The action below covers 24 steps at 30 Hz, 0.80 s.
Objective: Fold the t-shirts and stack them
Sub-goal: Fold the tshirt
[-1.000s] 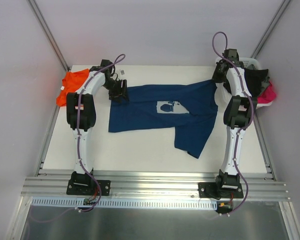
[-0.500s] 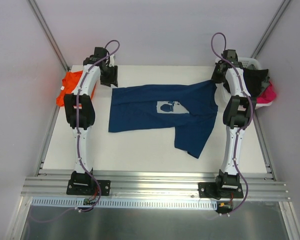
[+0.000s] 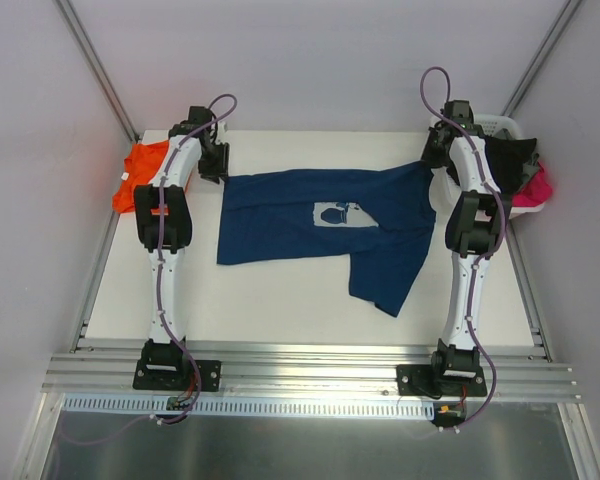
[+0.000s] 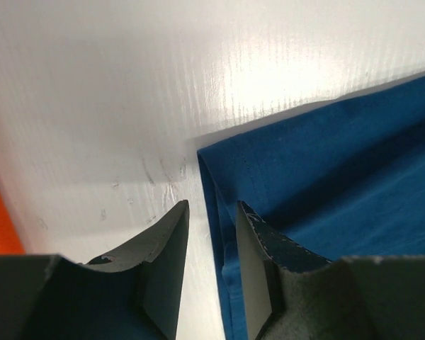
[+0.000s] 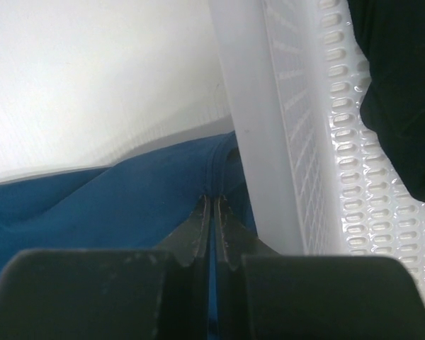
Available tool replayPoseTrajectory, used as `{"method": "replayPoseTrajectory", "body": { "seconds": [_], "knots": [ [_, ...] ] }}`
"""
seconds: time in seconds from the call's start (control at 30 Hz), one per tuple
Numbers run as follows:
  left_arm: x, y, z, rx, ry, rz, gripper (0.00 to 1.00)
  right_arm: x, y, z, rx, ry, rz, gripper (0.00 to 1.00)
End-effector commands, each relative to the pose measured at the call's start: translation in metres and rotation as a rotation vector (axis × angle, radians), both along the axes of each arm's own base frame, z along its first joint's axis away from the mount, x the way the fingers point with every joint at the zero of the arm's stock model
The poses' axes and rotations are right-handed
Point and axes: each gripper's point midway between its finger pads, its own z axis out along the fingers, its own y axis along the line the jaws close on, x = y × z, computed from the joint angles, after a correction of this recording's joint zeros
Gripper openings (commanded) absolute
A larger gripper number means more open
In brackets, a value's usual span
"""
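Tabletop point(image 3: 280, 300) holds the navy t-shirt point(image 3: 280, 215) spread out; right jaws pinch its far corner beside the basket point(image 5: 297, 142), left jaws stand apart at the other far corner, likely to pull it smooth.

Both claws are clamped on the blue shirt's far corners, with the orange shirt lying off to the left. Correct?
Not quite: only the right claw is clamped on the blue shirt. The left wrist view shows the left claw open at its corner.
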Motion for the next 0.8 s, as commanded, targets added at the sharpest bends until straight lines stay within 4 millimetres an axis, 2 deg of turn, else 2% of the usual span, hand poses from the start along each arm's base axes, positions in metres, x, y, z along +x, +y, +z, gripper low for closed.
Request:
{"method": "replayPoseTrajectory", "body": {
  "seconds": [0.0, 0.53, 0.6, 0.7, 0.77],
  "knots": [
    [0.012, -0.003, 0.02, -0.025, -0.059, -0.016, 0.33, 0.002, 0.007, 0.021, -0.011, -0.042, 0.022, 0.01],
    [0.018, -0.01, 0.008, -0.067, -0.056, -0.031, 0.24, 0.0, 0.01, 0.02, -0.027, -0.034, 0.033, 0.01],
    [0.019, -0.01, 0.007, -0.068, -0.056, -0.032, 0.22, 0.0, 0.01, 0.02, -0.03, -0.036, 0.032, 0.0],
    [0.021, -0.01, 0.008, -0.066, -0.062, -0.032, 0.14, -0.001, 0.01, 0.021, -0.032, -0.036, 0.034, 0.01],
    [0.022, -0.009, 0.01, -0.061, -0.07, -0.03, 0.13, -0.001, 0.009, 0.021, -0.032, -0.034, 0.032, 0.01]
  ]
}}
